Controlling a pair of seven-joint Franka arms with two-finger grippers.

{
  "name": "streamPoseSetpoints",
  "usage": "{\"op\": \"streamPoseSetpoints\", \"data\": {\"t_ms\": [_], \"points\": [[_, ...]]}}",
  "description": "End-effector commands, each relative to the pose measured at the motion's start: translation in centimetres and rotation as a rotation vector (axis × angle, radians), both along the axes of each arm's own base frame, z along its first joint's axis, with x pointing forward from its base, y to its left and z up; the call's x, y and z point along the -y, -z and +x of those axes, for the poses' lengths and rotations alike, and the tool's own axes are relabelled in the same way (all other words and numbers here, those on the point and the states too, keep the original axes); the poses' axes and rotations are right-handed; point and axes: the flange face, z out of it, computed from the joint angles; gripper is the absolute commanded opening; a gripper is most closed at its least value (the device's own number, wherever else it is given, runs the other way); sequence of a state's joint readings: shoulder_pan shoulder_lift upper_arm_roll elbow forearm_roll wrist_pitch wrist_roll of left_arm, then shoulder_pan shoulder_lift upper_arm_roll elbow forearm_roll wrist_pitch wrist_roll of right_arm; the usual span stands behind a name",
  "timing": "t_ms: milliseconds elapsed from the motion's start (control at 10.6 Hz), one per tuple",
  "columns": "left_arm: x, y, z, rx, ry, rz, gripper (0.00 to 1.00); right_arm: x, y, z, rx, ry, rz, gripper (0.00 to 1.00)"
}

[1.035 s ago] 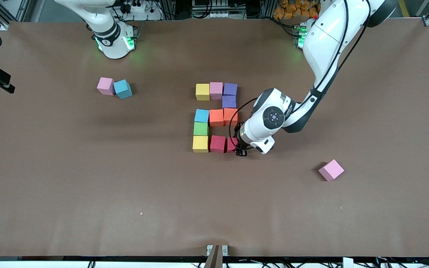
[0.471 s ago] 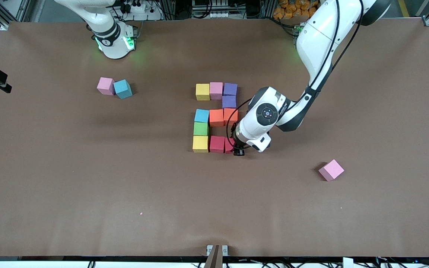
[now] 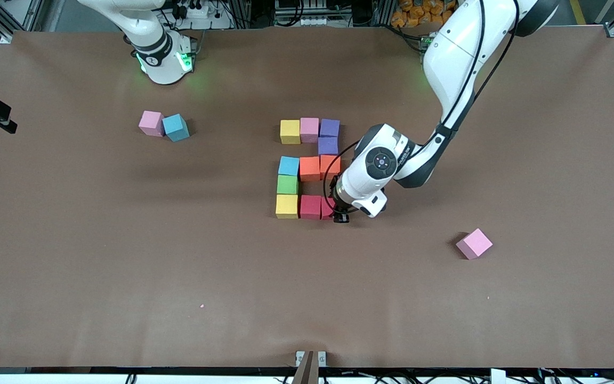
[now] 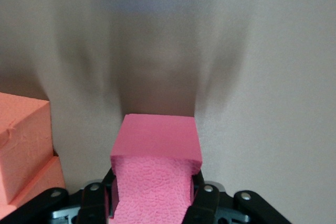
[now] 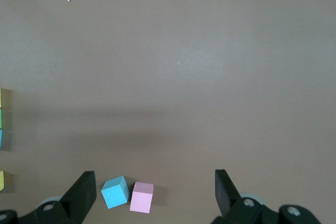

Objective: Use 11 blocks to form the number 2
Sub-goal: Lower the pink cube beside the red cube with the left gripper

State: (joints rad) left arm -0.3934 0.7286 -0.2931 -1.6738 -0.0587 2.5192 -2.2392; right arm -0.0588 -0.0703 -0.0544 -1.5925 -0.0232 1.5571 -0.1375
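Eleven blocks [image 3: 309,168] form the 2 [image 3: 288,184] at mid-table in my front view; the left gripper [image 3: 339,211] sits at its lowest row, at the end toward the left arm. On the left wrist view I see its fingers [image 4: 197,203] clamped on the red block [image 4: 156,145]. On the right wrist view, the waiting right gripper [image 5: 155,192] hangs spread apart over a loose pink and blue pair [image 5: 128,194].

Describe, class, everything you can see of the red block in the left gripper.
The red block is a small matte cube with a pebbled, foam-like face, reddish-pink up close. The left gripper is shut on two of its sides. It sits square at the end of the number 2's nearest row, beside the other red block, toward the left arm's end. Whether it rests on the table cannot be told.
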Motion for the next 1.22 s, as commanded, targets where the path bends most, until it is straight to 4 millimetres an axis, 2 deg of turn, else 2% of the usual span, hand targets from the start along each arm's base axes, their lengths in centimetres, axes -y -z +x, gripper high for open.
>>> {"op": "streamPoseSetpoints", "data": {"t_ms": [0, 94, 188, 377, 753, 941, 1130], "points": [[1.1, 0.3, -0.3, 0.014, 0.003, -0.001, 0.26, 0.0, -0.4, 0.2, 0.002, -0.005, -0.001, 1.00], [1.1, 0.2, -0.2, 0.022, 0.011, 0.004, 0.27, -0.1, -0.5, 0.2, 0.003, -0.006, -0.001, 1.00], [1.1, 0.2, -0.2, 0.027, 0.021, 0.008, 0.42, -0.1, -0.5, 0.2, 0.003, -0.006, 0.001, 1.00], [1.2, 0.3, -0.5, 0.069, 0.093, 0.056, 1.00, 0.1, -0.4, 0.2, 0.002, -0.003, 0.001, 1.00], [1.5, -0.4, -0.7, 0.089, 0.126, 0.083, 1.00, 0.1, -0.4, 0.2, 0.000, -0.002, 0.001, 1.00], [1.4, -1.7, -0.7, 0.089, 0.135, 0.096, 1.00, 0.2, -0.4, 0.2, 0.002, -0.002, 0.001, 1.00], [0.9, -4.8, -0.4, 0.091, 0.143, 0.116, 1.00, 0.0, -0.5, 0.2, 0.003, -0.005, 0.001, 1.00]]}}
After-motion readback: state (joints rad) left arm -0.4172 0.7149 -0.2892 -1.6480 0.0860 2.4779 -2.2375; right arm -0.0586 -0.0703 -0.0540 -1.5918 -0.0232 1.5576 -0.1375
